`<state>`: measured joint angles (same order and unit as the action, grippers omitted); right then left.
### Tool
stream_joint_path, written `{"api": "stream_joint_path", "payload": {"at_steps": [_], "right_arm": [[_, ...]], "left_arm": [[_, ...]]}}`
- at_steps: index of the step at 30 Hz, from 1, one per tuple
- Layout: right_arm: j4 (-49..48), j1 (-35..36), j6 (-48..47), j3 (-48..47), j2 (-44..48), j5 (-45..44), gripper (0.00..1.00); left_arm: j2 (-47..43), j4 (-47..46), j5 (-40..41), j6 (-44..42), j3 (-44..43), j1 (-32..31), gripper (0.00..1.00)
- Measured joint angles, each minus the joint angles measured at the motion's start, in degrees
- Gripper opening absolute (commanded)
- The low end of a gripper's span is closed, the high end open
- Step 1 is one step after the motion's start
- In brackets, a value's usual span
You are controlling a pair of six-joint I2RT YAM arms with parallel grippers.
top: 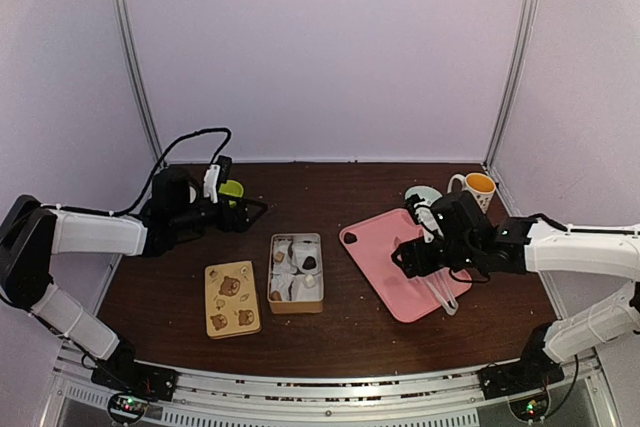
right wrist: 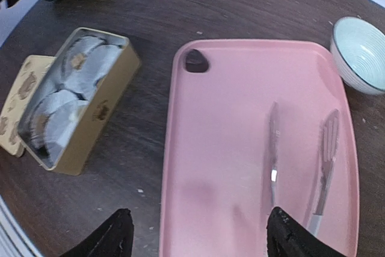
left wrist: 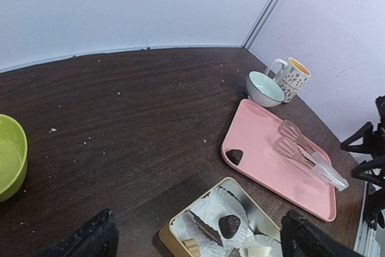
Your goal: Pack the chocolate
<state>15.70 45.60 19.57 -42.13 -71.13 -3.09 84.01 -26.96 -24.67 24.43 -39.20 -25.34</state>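
One dark chocolate (top: 351,238) lies at the far-left corner of the pink tray (top: 395,287); it also shows in the left wrist view (left wrist: 234,156) and the right wrist view (right wrist: 195,61). The open tan tin (top: 296,299) holds white paper cups and one dark chocolate and a few lighter ones (left wrist: 228,226). Its bear-printed lid (top: 231,298) lies flat to its left. My left gripper (top: 248,212) is open and empty, behind and left of the tin. My right gripper (top: 405,255) is open and empty above the tray's middle, right of the loose chocolate.
Clear plastic tongs (top: 440,292) lie on the tray's right side. A pale bowl (top: 425,195) and a mug (top: 475,187) stand behind the tray. A green bowl (top: 232,188) sits by my left gripper. Crumbs dot the dark table.
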Motion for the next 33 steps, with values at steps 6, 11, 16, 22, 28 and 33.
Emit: {"api": "stream_joint_path", "payload": {"at_steps": [6,11,16,22,28,33], "right_arm": [[-1.9,10.4,-5.1,-5.2,0.8,3.7,0.75],[-5.4,16.9,-6.3,-6.5,-0.3,5.3,0.74],[-8.4,20.3,-5.2,-6.7,-5.0,6.6,0.70],[-12.2,24.5,-0.4,-10.2,-12.7,8.3,0.67],[-16.9,27.7,8.0,-16.0,-21.1,10.1,0.64],[-21.0,28.1,16.8,-18.4,-27.7,14.7,0.63]], "left_arm": [[-1.3,3.8,4.2,-2.3,-0.3,0.0,0.98],[-4.8,8.8,10.4,-3.4,-0.9,0.0,0.98],[-10.3,13.3,16.8,-3.6,-1.0,0.0,0.98],[-12.0,24.1,23.9,-1.5,-1.7,0.0,0.98],[-14.6,35.0,26.8,0.1,-1.8,0.0,0.96],[-14.7,43.7,28.3,1.6,-3.6,1.0,0.95]]}}
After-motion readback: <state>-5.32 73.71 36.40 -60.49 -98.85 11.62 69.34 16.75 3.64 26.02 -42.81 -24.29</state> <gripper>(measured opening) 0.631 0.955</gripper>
